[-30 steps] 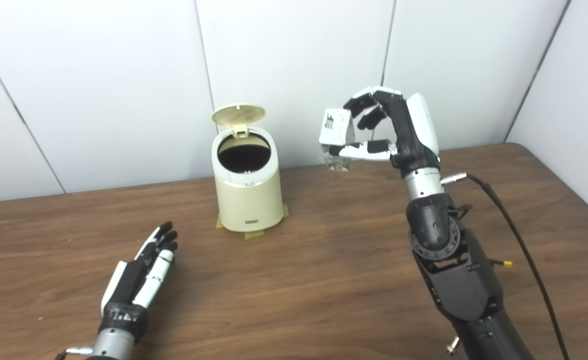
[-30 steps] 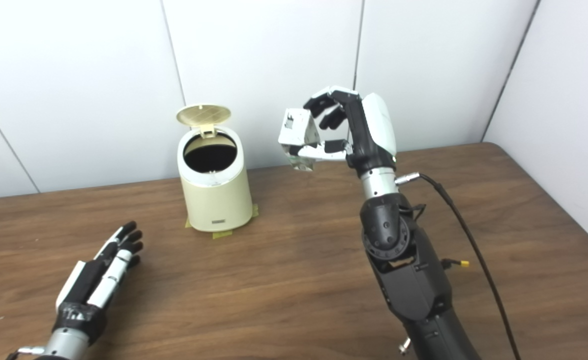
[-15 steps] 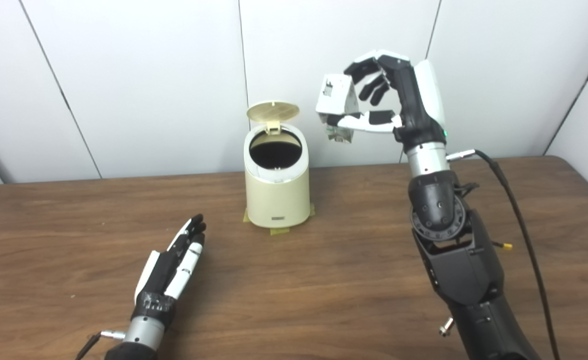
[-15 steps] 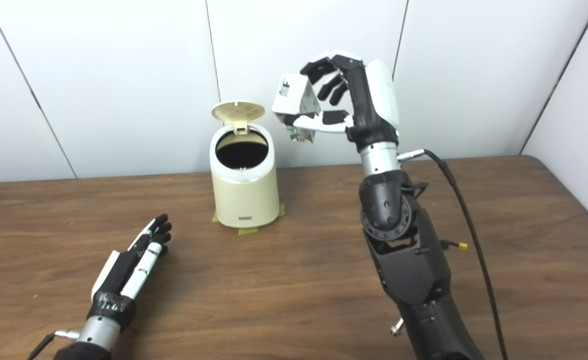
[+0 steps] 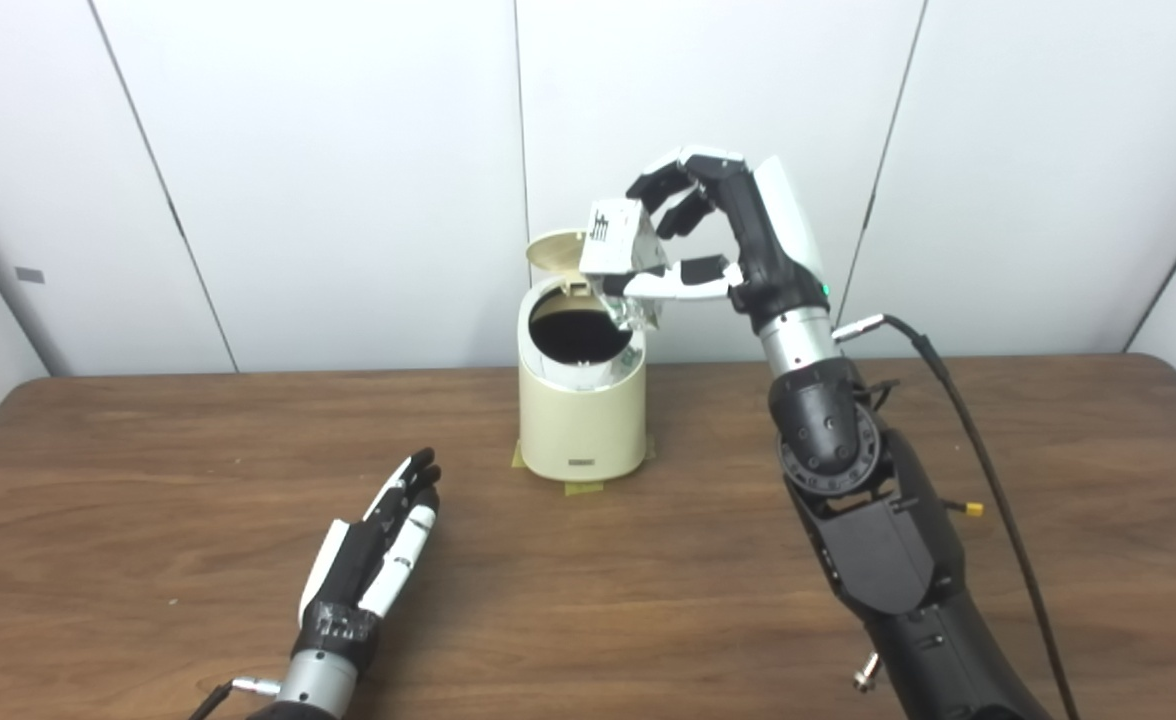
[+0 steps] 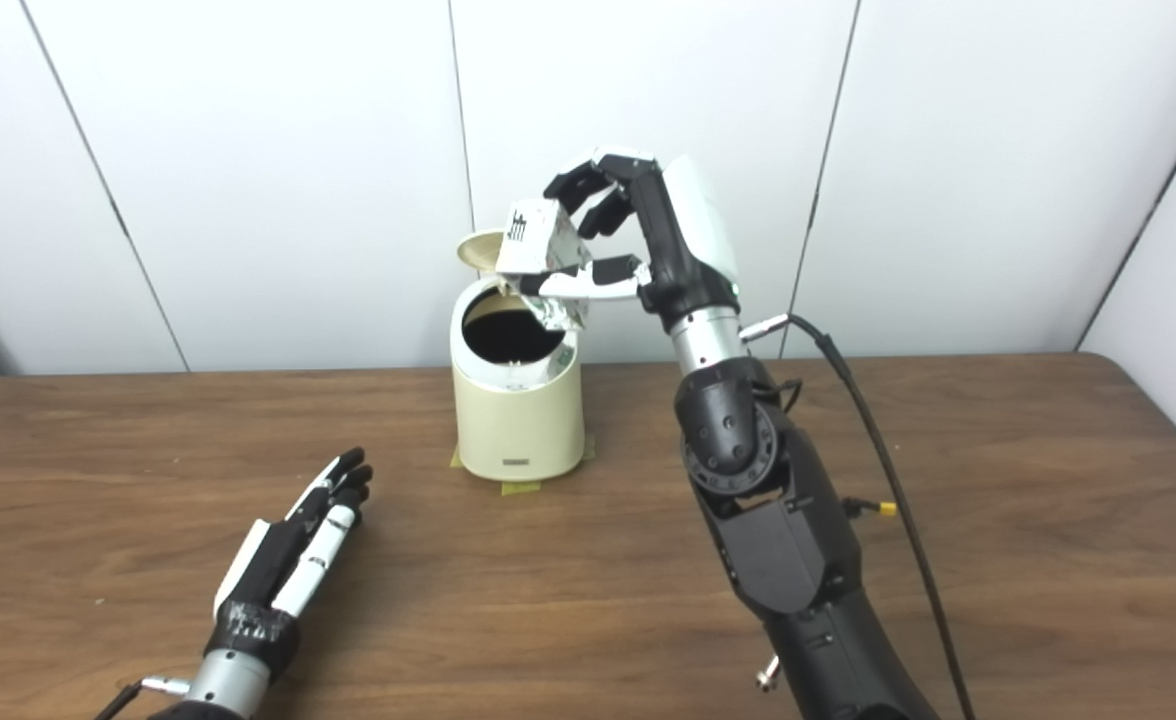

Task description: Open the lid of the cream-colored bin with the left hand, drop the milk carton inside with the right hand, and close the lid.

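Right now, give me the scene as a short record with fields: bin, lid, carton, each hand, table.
bin: cream-colored bin upright on taped spot, opening dark
lid: lid flipped up at the back, partly hidden by the carton
carton: milk carton held in the air above the bin's right rim, not yet inside
right hand: right hand shut on the carton
left hand: left hand open, above the table, holding nothing
table: wooden table

Black print marks the milk carton (image 5: 612, 236) and a small label the bin (image 5: 581, 462), both too small to read.
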